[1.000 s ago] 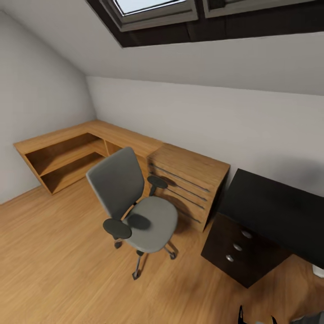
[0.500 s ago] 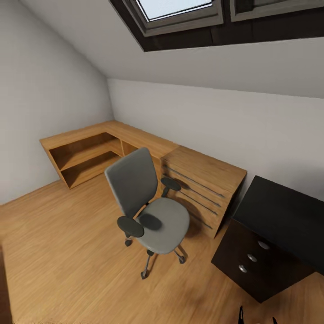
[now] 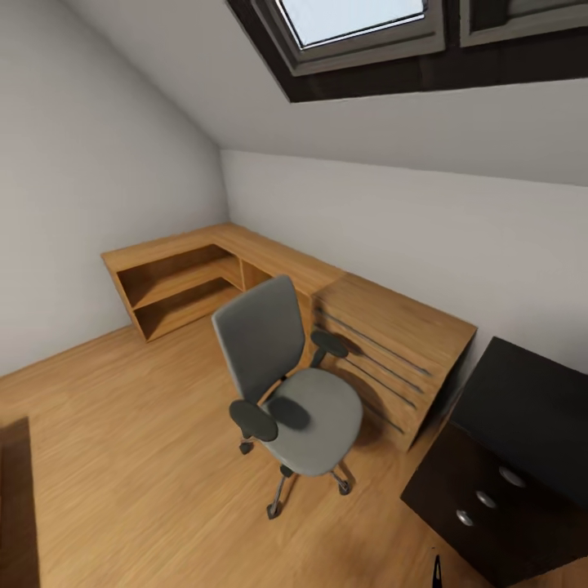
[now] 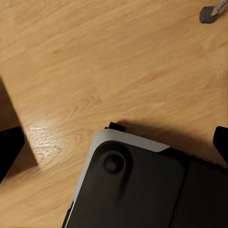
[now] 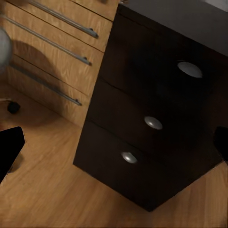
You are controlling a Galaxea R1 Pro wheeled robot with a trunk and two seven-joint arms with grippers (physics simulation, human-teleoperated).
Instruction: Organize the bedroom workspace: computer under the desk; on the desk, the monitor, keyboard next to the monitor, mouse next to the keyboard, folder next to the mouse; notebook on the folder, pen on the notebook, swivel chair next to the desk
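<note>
The grey swivel chair (image 3: 296, 390) stands on the wood floor in the middle of the head view, its seat bare and its back towards the left wall. One of its castors (image 4: 208, 13) shows in the left wrist view. At the right edge is a corner of the glossy black desk (image 3: 535, 400), with its dark three-drawer unit (image 3: 482, 510) below it. That drawer unit (image 5: 152, 123) faces my right gripper (image 5: 114, 145), which is open. My left gripper (image 4: 114, 145) is open over the floor and my own dark base. Computer, monitor, keyboard, mouse, folder, notebook and pen are out of view.
A light wooden dresser (image 3: 396, 347) with slatted drawers stands between chair and desk, close behind the chair. A low wooden corner shelf (image 3: 184, 282) runs along the far walls. A skylight (image 3: 359, 20) sits in the sloped ceiling. A dark strip (image 3: 16, 498) lies at the lower left.
The whole picture has shifted right, so the camera has turned left. Chair, dresser and desk keep their places relative to each other. Less of the desk shows, and a dark strip has come in at lower left.
</note>
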